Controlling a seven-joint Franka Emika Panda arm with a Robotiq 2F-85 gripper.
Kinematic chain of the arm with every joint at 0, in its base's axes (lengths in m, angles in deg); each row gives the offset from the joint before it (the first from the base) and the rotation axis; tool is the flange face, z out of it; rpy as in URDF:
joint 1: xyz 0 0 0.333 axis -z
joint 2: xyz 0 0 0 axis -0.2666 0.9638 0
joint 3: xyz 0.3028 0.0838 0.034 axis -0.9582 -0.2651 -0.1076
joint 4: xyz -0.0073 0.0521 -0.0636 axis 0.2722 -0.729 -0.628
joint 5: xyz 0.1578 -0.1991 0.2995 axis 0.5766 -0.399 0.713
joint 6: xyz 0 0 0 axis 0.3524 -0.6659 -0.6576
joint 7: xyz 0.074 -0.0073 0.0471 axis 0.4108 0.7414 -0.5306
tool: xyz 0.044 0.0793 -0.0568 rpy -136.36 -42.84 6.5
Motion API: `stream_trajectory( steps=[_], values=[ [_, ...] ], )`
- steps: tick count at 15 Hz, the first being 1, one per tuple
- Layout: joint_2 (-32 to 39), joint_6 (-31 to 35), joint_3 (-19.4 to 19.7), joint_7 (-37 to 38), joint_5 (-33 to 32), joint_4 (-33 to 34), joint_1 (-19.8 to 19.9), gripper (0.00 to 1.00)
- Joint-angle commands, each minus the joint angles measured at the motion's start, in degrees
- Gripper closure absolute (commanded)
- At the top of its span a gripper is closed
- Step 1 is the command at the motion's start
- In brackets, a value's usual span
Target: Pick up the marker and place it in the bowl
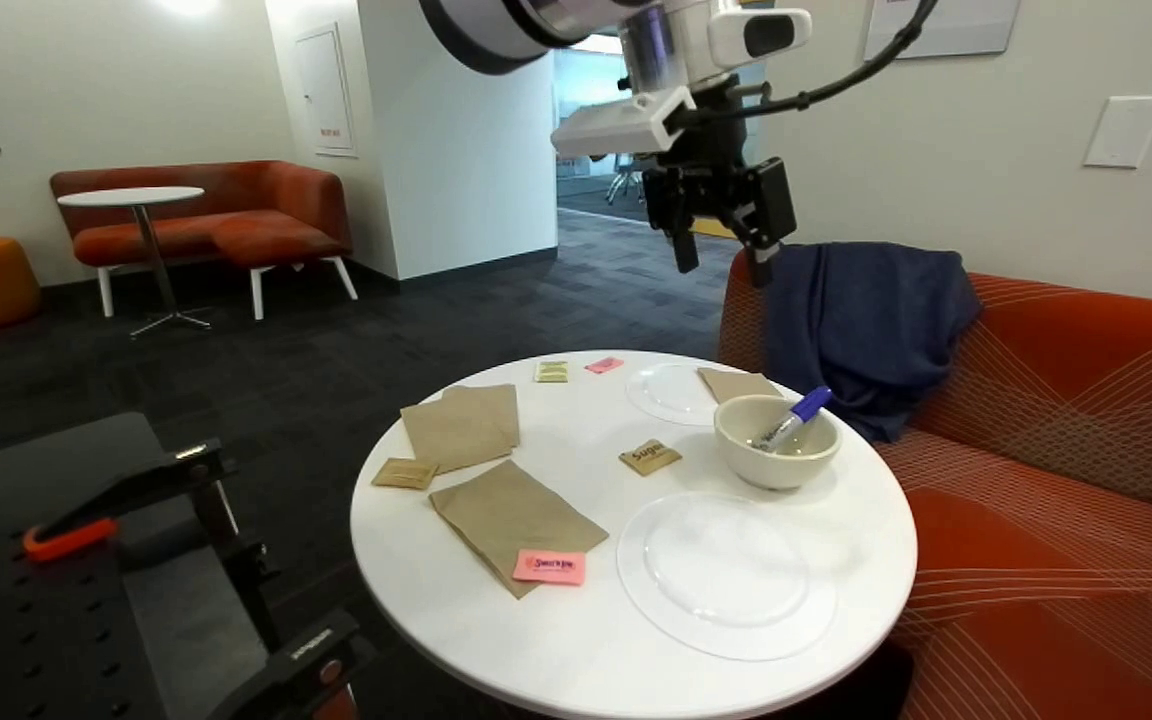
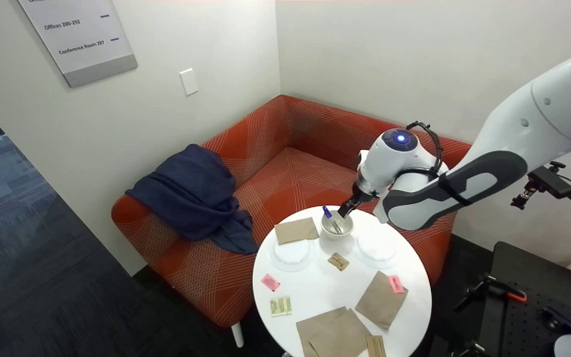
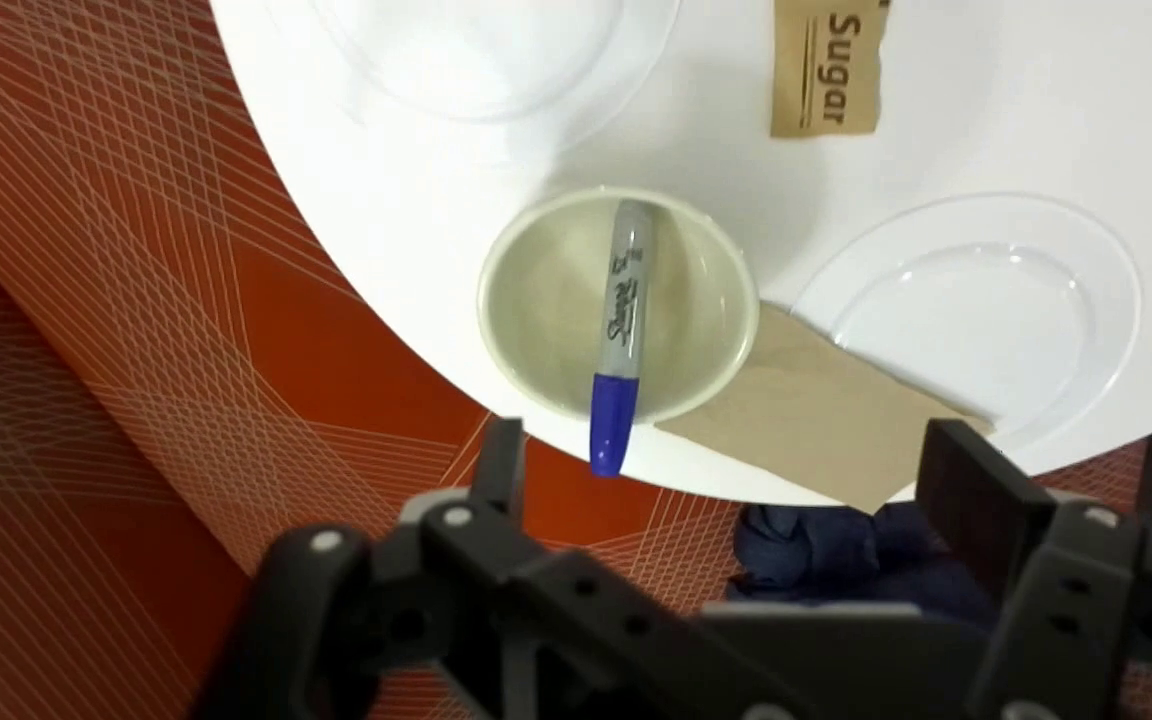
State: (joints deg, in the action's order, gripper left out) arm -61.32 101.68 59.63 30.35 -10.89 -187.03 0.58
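The marker, grey-white with a blue cap, leans inside the cream bowl, its cap sticking out over the rim. The marker (image 1: 796, 419) and the bowl (image 1: 768, 466) show in an exterior view. The marker (image 2: 333, 222) and bowl (image 2: 337, 235) also show in an exterior view from above. In the wrist view the marker (image 3: 624, 300) crosses the bowl (image 3: 541, 310), cap toward the gripper. My gripper (image 3: 726, 455) is open, with nothing between its fingers. In an exterior view the gripper (image 1: 723, 262) hangs well above the table, apart from the bowl and marker.
The round white table (image 1: 576, 660) holds a clear plate (image 1: 726, 575) in front of the bowl and another plate (image 1: 671, 393) behind it. Brown napkins (image 1: 516, 515), a sugar packet (image 1: 650, 457) and pink packets (image 1: 549, 566) lie around. A red sofa (image 1: 1036, 480) with a dark blue cloth (image 1: 866, 320) borders the table.
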Motion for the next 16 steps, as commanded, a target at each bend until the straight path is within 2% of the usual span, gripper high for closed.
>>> stream_trajectory(
  steps=[1,5,9,10,16],
  values=[
    [-10.9,-8.1,-1.9,-0.4,-4.6,-6.9,1.6,0.0],
    [-17.5,-16.4,-6.8,-1.0,-6.7,-9.9,5.6,0.0],
    [-20.9,-21.2,-11.7,-2.4,-5.3,-11.8,9.5,0.0],
    [-17.8,-19.1,-12.4,-0.1,-5.9,-9.6,10.1,0.0],
    [-19.1,-20.0,-13.5,-1.0,-5.7,-10.8,11.1,0.0]
  ],
)
